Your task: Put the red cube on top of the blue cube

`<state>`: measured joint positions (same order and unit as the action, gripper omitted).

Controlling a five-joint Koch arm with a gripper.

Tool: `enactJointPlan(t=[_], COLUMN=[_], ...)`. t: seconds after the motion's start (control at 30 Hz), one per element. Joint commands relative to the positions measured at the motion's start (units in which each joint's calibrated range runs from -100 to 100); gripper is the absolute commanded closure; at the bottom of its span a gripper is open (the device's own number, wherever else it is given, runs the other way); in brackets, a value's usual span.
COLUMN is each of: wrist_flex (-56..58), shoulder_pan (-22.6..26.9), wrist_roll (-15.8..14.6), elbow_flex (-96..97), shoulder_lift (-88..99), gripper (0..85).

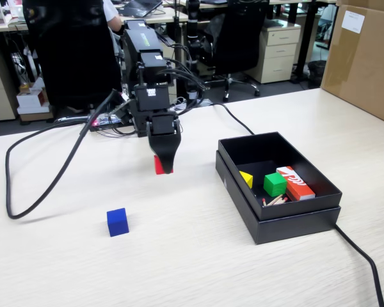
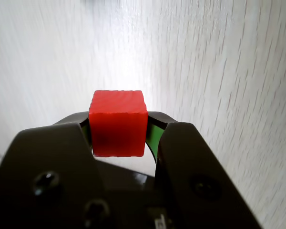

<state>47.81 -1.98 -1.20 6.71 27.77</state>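
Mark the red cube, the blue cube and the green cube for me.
red cube (image 2: 118, 125): wrist view, front face.
blue cube (image 1: 118, 223): fixed view, front face.
green cube (image 1: 274, 185): fixed view, front face, inside the black box.

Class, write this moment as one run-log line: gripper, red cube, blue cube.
gripper: shut on red cube | red cube: lifted off the table | blue cube: on table, apart, nearer camera in fixed view | stacking: not yet done

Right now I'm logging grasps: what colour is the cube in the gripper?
Bright red cube, clearest in the wrist view.
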Motion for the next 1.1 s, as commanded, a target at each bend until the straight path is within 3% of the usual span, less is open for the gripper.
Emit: enactJointPlan(t=[0.0, 0.6, 1.07], wrist_flex=[-0.08, -0.17, 0.09], shoulder_pan=[-0.98, -7.33, -8.79], wrist_roll=[1.47, 5.76, 6.84], elbow_flex=[-3.35, -27.47, -27.38], shoulder_lift=[3.73, -20.02, -22.78], gripper=[81.8, 81.9, 81.8])
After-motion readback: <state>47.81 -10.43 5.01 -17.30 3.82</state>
